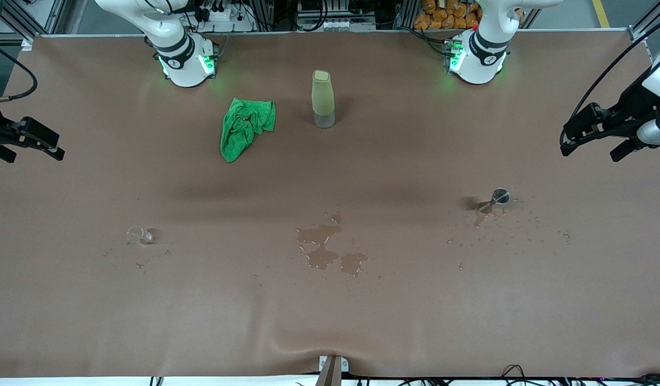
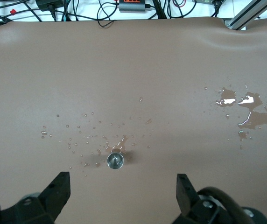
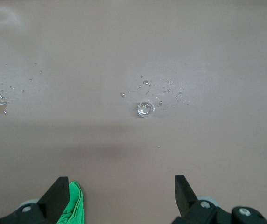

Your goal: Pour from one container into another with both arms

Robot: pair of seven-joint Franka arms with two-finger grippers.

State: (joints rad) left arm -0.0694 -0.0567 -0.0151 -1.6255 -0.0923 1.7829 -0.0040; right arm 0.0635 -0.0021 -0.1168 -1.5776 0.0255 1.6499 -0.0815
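Note:
A small metal cup (image 1: 500,197) stands upright toward the left arm's end of the table, amid droplets; the left wrist view shows this metal cup (image 2: 115,160) from above. A small clear glass (image 1: 139,235) stands toward the right arm's end, and the right wrist view also catches the glass (image 3: 145,109). My left gripper (image 1: 590,153) hangs open and holds nothing over the table's edge at the left arm's end (image 2: 122,191). At the table's other end my right gripper (image 1: 32,155) is open too, with nothing between its fingers (image 3: 121,196).
A tall yellow-green bottle (image 1: 323,99) stands mid-table near the bases, with a crumpled green cloth (image 1: 246,126) beside it. Puddles of spilled liquid (image 1: 324,252) lie on the brown mat between the two small vessels, nearer the front camera.

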